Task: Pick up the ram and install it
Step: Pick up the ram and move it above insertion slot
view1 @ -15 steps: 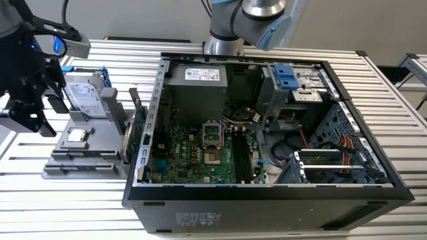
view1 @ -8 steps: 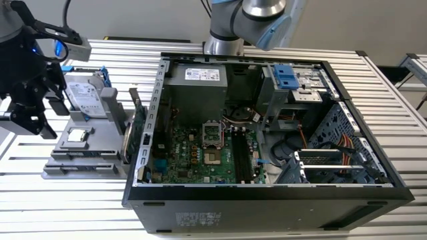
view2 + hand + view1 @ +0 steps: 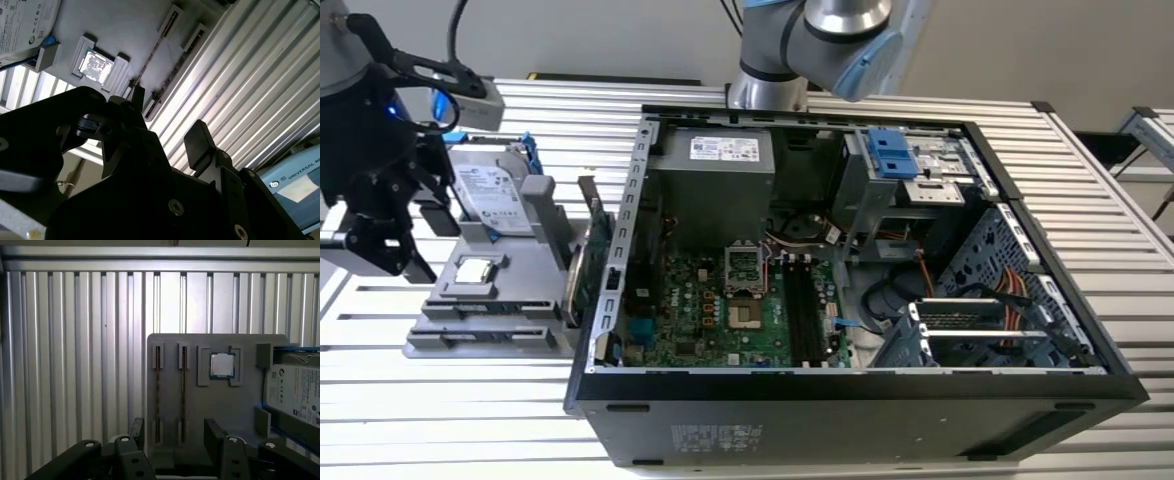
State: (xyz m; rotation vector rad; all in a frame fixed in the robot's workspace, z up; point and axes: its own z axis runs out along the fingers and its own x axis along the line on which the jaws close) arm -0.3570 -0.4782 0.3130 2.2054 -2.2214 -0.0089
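Two ram sticks stand on edge in slots of a grey holder (image 3: 200, 410). One ram (image 3: 157, 395) lies beside the other (image 3: 183, 395), and both appear as thin lines (image 3: 150, 57) in the second wrist view. My gripper (image 3: 176, 437) hangs above the holder, open, with nothing between its fingers. One black finger (image 3: 137, 430) is outside the first stick and the other finger (image 3: 215, 432) is beyond the second. In the exterior view my gripper (image 3: 411, 262) sits over the holder (image 3: 480, 330) at that view's left. The motherboard's long black memory slots (image 3: 807, 312) lie inside the open computer case (image 3: 854, 385).
The holder also carries a processor chip (image 3: 221, 365) and a silver hard drive in a blue frame (image 3: 295, 390). A green card with a metal bracket (image 3: 596, 262) stands between the holder and the case. All rest on a ribbed metal table (image 3: 454, 410).
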